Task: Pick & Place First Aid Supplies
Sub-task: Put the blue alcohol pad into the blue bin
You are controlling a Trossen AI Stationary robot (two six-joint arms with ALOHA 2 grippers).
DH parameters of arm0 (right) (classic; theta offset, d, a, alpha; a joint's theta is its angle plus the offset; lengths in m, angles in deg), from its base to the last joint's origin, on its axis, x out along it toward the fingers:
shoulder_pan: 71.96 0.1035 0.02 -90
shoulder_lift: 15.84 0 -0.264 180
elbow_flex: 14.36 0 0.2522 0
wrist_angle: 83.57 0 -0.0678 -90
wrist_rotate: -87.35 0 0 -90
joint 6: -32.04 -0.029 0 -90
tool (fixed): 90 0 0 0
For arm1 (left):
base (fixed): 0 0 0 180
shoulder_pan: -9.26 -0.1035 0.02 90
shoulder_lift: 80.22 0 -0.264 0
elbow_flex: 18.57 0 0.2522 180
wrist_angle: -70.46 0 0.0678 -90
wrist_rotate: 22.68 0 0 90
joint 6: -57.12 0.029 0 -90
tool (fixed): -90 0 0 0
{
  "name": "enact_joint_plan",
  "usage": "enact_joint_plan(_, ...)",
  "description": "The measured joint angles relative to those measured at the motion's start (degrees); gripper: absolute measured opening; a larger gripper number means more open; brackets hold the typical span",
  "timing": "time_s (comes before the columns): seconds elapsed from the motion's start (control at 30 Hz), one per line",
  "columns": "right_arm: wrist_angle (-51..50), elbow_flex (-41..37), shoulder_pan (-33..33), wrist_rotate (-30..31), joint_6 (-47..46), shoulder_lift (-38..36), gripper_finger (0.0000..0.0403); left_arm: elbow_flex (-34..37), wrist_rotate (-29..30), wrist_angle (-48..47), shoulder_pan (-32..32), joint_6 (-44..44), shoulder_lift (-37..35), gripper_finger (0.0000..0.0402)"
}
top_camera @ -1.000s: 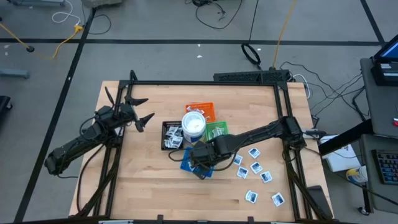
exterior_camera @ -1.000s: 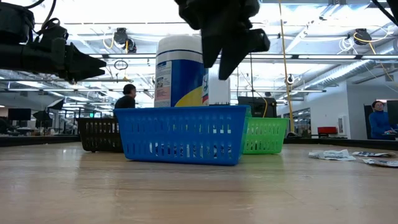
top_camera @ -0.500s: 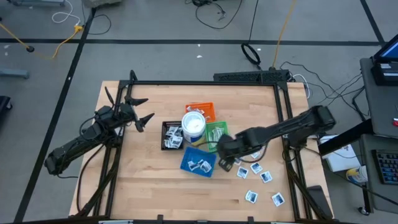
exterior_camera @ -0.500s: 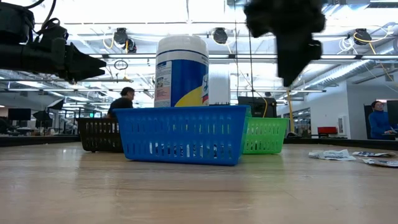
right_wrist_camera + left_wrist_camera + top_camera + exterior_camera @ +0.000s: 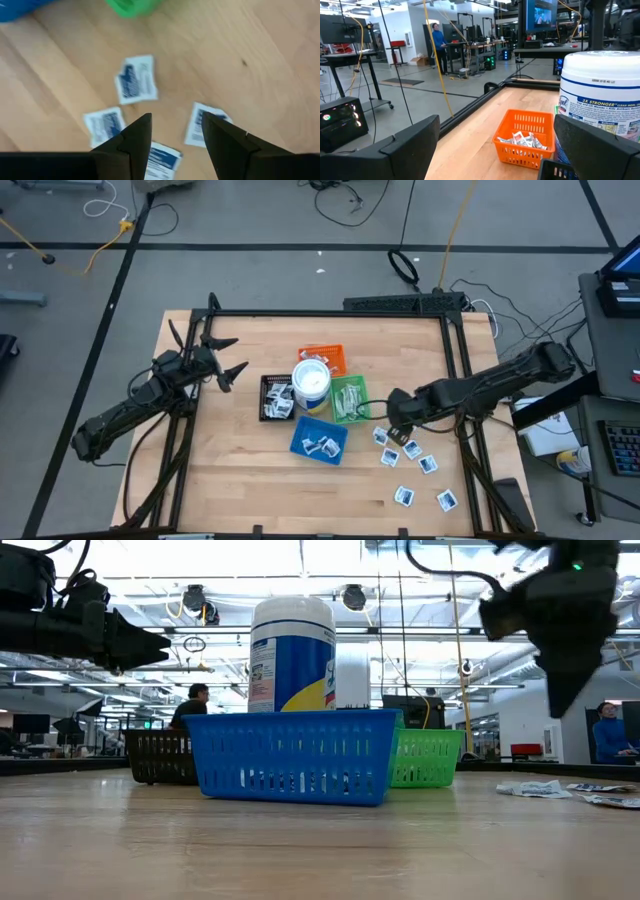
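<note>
Two dark fingers (image 5: 135,137) of the right gripper (image 5: 397,423) stand spread apart with nothing between them, hanging over the loose packets (image 5: 136,80) scattered on the bare wood of the table (image 5: 220,470). Those white packets with blue print lie just beside the green tray (image 5: 348,398), on the table's right side. More packets sit in the blue tray (image 5: 320,440), the black tray (image 5: 276,398) and the orange tray (image 5: 525,144). The white tub (image 5: 312,381) stands among the trays. Over on the left, the left gripper (image 5: 227,357) waits in the air near the table's edge, fingers wide open, empty.
</note>
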Motion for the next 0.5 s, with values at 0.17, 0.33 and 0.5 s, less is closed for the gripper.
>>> enact_joint_plan(0.17,0.1,-5.83,0.0,0.03,-1.75,-3.6,0.0166,0.02,0.0,0.01,0.0,0.0,0.0,0.0397)
enact_joint_plan(0.33,1.26,-9.88,0.0,0.09,-1.77,-3.66,0.0166,0.0,0.0,0.01,0.0,0.0,0.0,0.0397)
enact_joint_plan(0.5,5.65,-13.7,0.0,0.03,-3.28,-2.48,0.0166,0.01,0.0,0.0,0.0,0.0,0.0,0.0397)
